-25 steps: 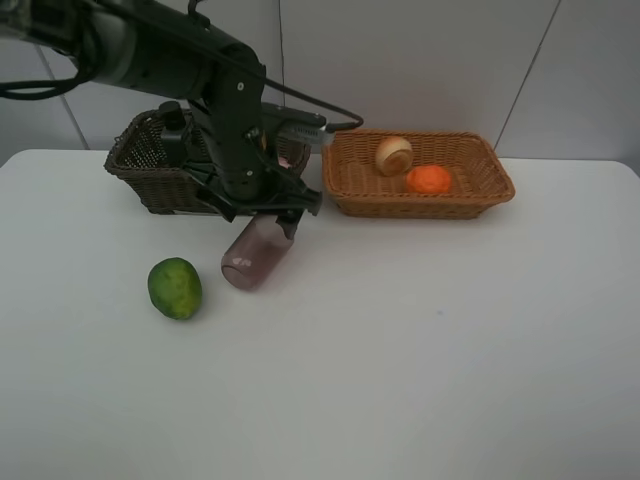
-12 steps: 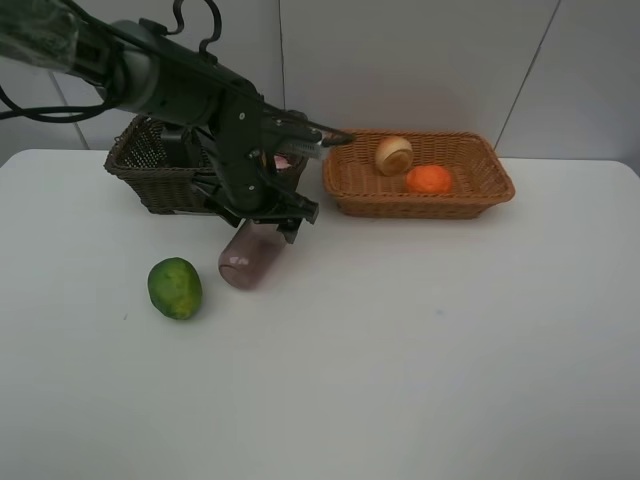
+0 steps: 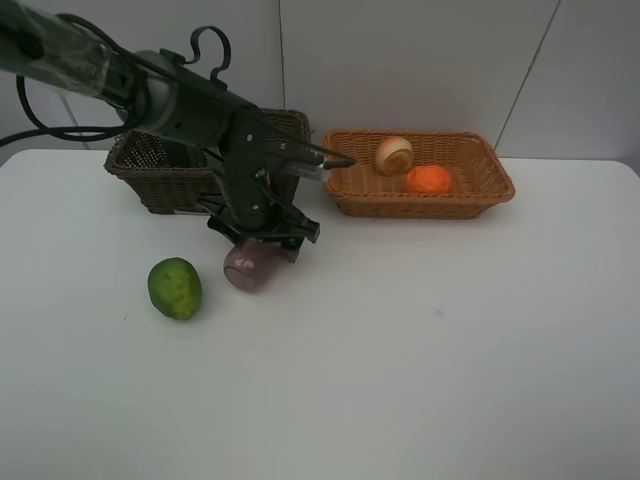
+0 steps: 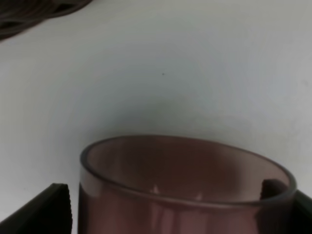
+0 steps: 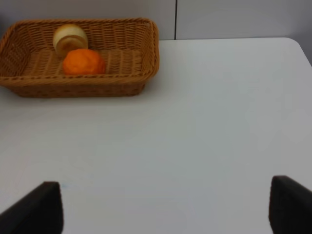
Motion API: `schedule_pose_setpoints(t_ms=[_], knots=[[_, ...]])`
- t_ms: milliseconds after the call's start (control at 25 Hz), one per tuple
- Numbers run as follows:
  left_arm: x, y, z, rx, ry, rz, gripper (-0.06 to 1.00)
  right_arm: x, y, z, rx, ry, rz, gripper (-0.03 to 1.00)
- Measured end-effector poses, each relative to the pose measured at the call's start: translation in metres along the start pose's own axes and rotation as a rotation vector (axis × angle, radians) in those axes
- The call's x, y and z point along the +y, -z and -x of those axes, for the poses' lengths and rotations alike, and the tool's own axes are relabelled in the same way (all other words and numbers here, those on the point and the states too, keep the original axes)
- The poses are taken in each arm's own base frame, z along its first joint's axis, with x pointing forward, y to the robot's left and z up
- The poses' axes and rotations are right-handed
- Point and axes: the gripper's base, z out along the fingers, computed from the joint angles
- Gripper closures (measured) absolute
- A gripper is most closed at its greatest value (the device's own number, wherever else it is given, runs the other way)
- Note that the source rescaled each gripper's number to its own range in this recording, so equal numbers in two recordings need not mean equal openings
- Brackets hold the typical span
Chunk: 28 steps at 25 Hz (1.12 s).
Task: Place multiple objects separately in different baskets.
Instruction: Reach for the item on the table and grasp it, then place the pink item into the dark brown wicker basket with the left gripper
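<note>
At the upper left of the high view a dark brown basket [image 3: 150,175] stands on the white table [image 3: 450,360], partly hidden by the left arm [image 3: 180,95] reaching in from the upper left corner. Below it, at lower left of centre, a green fruit [image 3: 175,288] lies on the table by itself. Just right of the fruit, and apart from it, the purple cup [image 3: 248,266] lies on its side with its closed bottom toward the camera. The left gripper [image 3: 260,240] is down over the cup, its jaws spread wide on either side of it. In the left wrist view there is a gap between one finger [image 4: 51,209] and the cup wall, so it is not clamped.

At the upper right stands the tan basket [image 3: 480,195], with a pale yellow fruit [image 3: 393,155] and an orange [image 3: 429,179] side by side inside.

The right gripper [image 5: 168,207] appears only in its own wrist view, jaws wide apart with nothing between them, above bare table.
</note>
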Motion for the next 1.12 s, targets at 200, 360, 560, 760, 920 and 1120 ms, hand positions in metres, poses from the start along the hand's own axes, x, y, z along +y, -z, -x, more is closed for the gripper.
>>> schedule_pose_setpoints(t_ms=[200,360,560,760,920,1120], knots=[[0.001,0.0,0.0,0.001,-0.02,0.0,0.23,0.0,0.0,0.0,0.0,0.0,0.0,0.09],[0.001,0.0,0.0,0.001,-0.02,0.0,0.23,0.0,0.0,0.0,0.0,0.0,0.0,0.09],[0.001,0.0,0.0,0.001,-0.02,0.0,0.23,0.0,0.0,0.0,0.0,0.0,0.0,0.09],[0.001,0.0,0.0,0.001,-0.018,-0.001,0.23,0.0,0.0,0.0,0.0,0.0,0.0,0.09],[0.001,0.001,0.0,0.004,-0.017,0.0,0.23,0.0,0.0,0.0,0.0,0.0,0.0,0.09],[0.003,0.027,0.004,0.005,-0.009,0.008,0.23,0.0,0.0,0.0,0.0,0.0,0.0,0.09]])
